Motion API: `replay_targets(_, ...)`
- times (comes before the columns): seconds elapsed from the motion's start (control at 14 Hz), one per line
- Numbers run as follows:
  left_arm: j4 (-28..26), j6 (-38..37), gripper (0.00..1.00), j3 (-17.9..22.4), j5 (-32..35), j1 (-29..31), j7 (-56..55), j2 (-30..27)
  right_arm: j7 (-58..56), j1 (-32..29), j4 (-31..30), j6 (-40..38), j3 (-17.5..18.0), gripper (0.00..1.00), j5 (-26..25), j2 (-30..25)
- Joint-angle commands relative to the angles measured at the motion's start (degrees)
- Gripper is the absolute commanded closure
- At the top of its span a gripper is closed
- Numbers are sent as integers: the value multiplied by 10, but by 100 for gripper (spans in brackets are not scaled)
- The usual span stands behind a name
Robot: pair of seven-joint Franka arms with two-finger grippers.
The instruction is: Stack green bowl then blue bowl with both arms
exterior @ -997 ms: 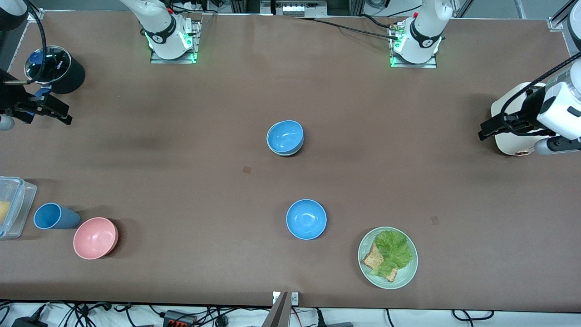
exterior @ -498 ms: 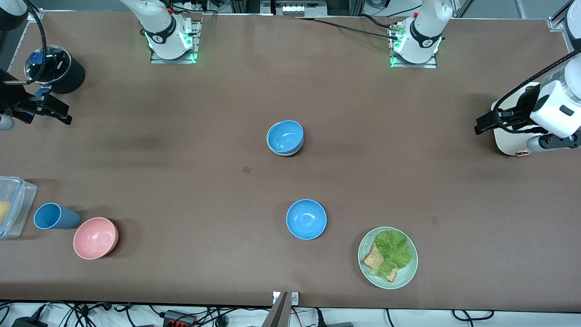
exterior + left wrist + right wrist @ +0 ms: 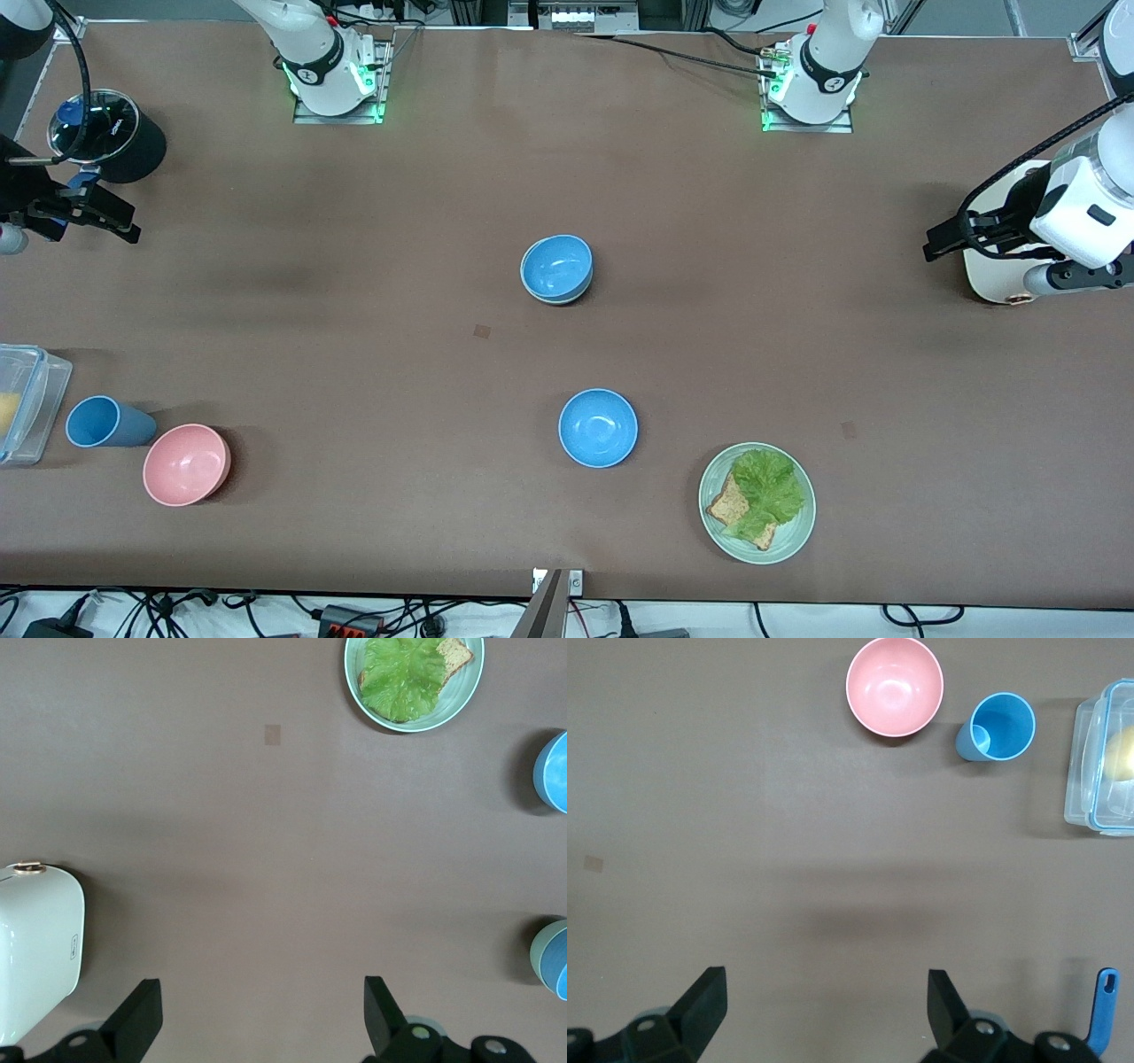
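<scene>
The left gripper (image 3: 941,245) hangs in the air at the left arm's end of the bench, fingers spread wide and empty. The right gripper (image 3: 120,226) hangs at the right arm's end, also spread wide and empty.

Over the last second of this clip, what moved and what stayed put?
Only the left gripper moved: it drifted a little toward the table's middle and toward the robots' bases, over the white appliance, jaws open and empty. The right gripper waits, open, at its end of the table. The blue bowl nested in the green bowl, the other blue bowl and the rest did not shift.
</scene>
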Motion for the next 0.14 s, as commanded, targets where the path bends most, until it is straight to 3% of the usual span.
replay_targets(0.0,4,-6,0,3,7,-5,-7,-1,1,-2,-12,5,1,0,2,-14)
replay_targets(0.07,4,-6,0,3,7,-4,-6,-1,1,-2,-12,5,1,0,2,-14)
